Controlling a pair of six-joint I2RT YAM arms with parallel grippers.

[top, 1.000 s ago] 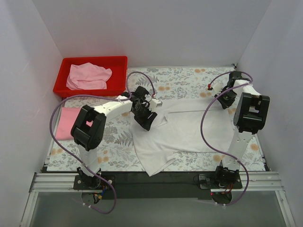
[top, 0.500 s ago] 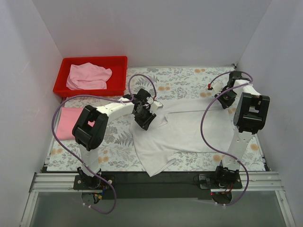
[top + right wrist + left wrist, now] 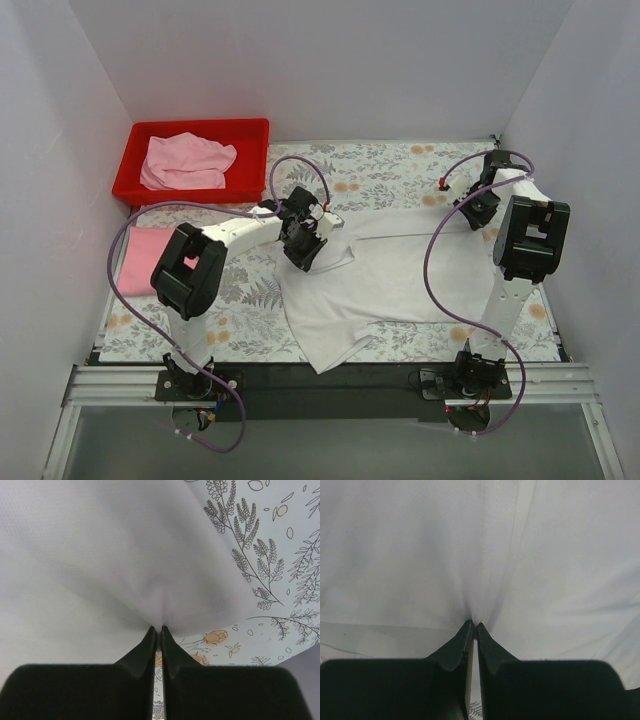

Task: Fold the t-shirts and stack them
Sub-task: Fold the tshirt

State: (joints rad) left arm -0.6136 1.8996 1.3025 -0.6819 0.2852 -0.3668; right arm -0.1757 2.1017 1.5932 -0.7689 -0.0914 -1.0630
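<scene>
A lab test cell: plain white walls (image 3: 330,70) box in a floral-covered table (image 3: 390,162).

I see a white shirt (image 3: 400,275) spread, rumpled, over the middle and right of the table (image 3: 400,165), one corner trailing toward the near edge. A crumpled pink shirt (image 3: 185,160) sits in the bin (image 3: 200,125) at far left. A folded pink shirt (image 3: 140,258) lies flat by the table's left edge.

Left arm bends at a raised elbow and reaches forward and inward. The left end effector (image 3: 304,252) tips downward, its fingers (image 3: 461,641) squeezed tight on a pinch of the white t-shirt (image 3: 420,555). Right arm stands tall, forearm stretched to the far right. The right end effector (image 3: 478,212) sits low, fingers (image 3: 149,643) clamped on a fold of the same cloth.
</scene>
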